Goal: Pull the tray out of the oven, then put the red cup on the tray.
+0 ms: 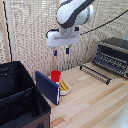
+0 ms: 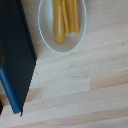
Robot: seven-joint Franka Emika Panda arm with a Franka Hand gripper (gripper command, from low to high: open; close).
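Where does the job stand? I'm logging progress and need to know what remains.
Done: the tray looks pulled out in front of the oven, resting on the wooden table. In hand: the gripper hangs empty above the red cup, fingers apart. Left: gripping the cup, which stands behind the blue board and the white bowl, and setting it on the tray.
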